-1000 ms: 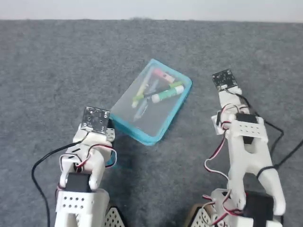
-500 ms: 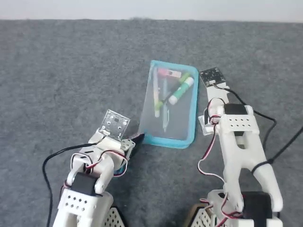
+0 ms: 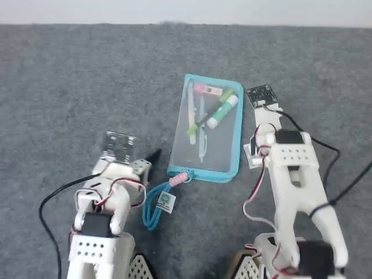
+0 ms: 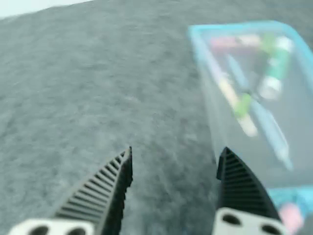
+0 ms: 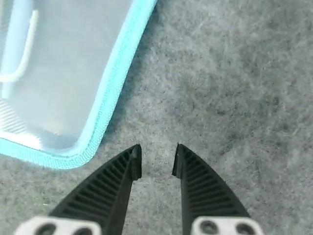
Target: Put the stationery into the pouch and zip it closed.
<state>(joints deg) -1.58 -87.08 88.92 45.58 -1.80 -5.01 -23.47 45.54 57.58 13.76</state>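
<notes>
The clear pouch (image 3: 216, 148) with a teal border lies flat mid-table, with several pens and markers (image 3: 212, 113) inside. A pink zip pull (image 3: 181, 178) sits at its near left corner, and a blue cord loop (image 3: 152, 210) with a square tag trails from it. My left gripper (image 4: 176, 154) hangs open over bare mat just left of the pouch (image 4: 254, 98), holding nothing; one black fingertip (image 3: 154, 155) shows from above. My right gripper (image 5: 156, 159) is open by a narrow gap over the mat, beside the pouch's teal edge (image 5: 115, 90) and apart from it.
Grey felt mat (image 3: 75, 81) covers the whole table, with free room at the far side and to the left. The right arm (image 3: 290, 168) stands close along the pouch's right edge. Black cables (image 3: 49, 200) run near both arm bases.
The pouch has turned from a diagonal to nearly straight. My left gripper has let go at its near left corner and drawn back left, baring the pink pull and blue cord. The right arm hardly shifted.
</notes>
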